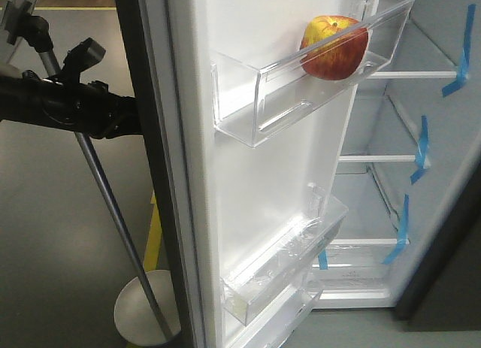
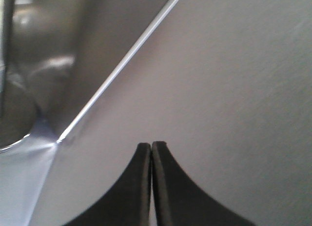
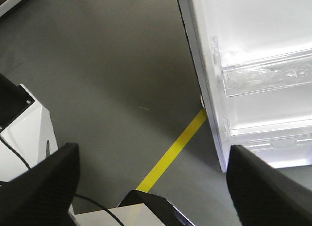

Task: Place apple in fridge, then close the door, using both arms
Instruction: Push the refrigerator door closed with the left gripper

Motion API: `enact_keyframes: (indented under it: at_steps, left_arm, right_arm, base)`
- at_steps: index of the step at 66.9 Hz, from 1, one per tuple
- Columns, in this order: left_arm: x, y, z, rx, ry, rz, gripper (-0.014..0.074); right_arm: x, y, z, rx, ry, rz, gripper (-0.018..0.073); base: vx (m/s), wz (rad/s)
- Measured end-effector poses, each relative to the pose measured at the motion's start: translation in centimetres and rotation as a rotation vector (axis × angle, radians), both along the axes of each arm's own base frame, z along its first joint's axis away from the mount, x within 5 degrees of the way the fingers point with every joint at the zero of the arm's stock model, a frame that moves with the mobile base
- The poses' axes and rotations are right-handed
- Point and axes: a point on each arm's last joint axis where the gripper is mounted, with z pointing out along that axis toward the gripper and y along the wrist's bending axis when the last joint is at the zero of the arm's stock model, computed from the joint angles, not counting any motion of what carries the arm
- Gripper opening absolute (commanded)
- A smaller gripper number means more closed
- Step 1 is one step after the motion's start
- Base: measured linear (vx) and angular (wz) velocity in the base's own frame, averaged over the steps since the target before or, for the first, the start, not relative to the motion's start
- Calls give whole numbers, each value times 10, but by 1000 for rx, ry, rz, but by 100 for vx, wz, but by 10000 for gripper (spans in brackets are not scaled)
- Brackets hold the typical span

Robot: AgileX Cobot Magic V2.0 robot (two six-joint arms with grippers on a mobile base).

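One apple [image 1: 334,47] in door bin [image 1: 248,115]; left jaws pinched together, empty; right jaws spread, empty, over floor [image 3: 122,65].

The apple [image 1: 334,43] sits in the upper bin [image 1: 285,111] on the door [image 1: 263,205], left of shelves [image 1: 409,75].

Clear upper door bin [image 1: 285,100] holding the apple [image 1: 334,47], grey floor [image 1: 52,250] with yellow line [image 3: 173,155], round pole base [image 1: 139,314]

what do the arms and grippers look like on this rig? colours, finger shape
Left arm: light grey, with matte black wrist. Left gripper: smooth black fingers, curved, tapering to thin tips. Right gripper: black fingers with a fine cross-hatched texture. No markings visible.
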Motion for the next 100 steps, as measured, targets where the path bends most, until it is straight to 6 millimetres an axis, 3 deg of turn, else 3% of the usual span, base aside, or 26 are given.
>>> enact_keyframes:
  at_steps: [21,79,100]
  left_arm:
    - [-7,-34,3,-24,-31,-79,-6]
    - [-58,-172,13,-107,-140,-229,-6]
    - [-76,-198,15,-133,-149,-265,-6]
  right_arm:
    - [0,0,0,0,0,0,591]
    - [0,0,0,0,0,0,591]
    - [0,0,0,0,0,0,591]
  base:
    - [0,0]
    - [0,0]
    - [0,0]
